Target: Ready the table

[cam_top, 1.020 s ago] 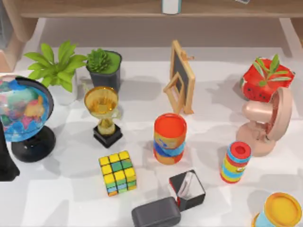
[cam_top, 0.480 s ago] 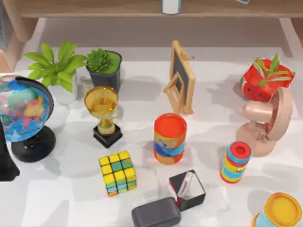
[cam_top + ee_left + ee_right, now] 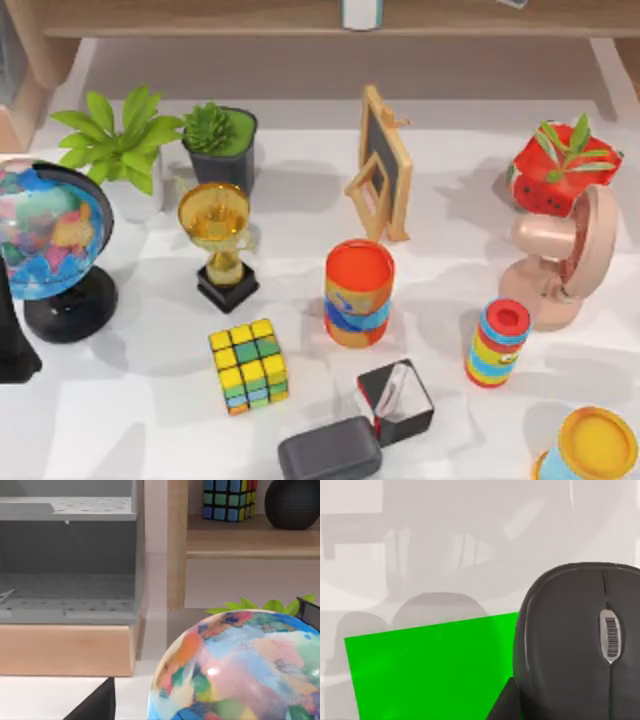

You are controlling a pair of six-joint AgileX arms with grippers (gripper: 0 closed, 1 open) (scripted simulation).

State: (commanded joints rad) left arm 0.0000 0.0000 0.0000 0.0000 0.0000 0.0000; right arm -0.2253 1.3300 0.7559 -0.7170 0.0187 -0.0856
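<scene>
The white table is crowded with small objects. My left arm is a dark shape at the table's left edge, just beside the globe. In the left wrist view a dark part of my left gripper sits close to the globe, with the wooden shelf behind. In the right wrist view a dark part of my right gripper hangs over a green mat and a black mouse lying on the table.
A leafy plant, succulent pot, trophy and chalkboard stand at the back. A colour cube, red-topped can, striped cylinder, pink fan, black box and grey case fill the front.
</scene>
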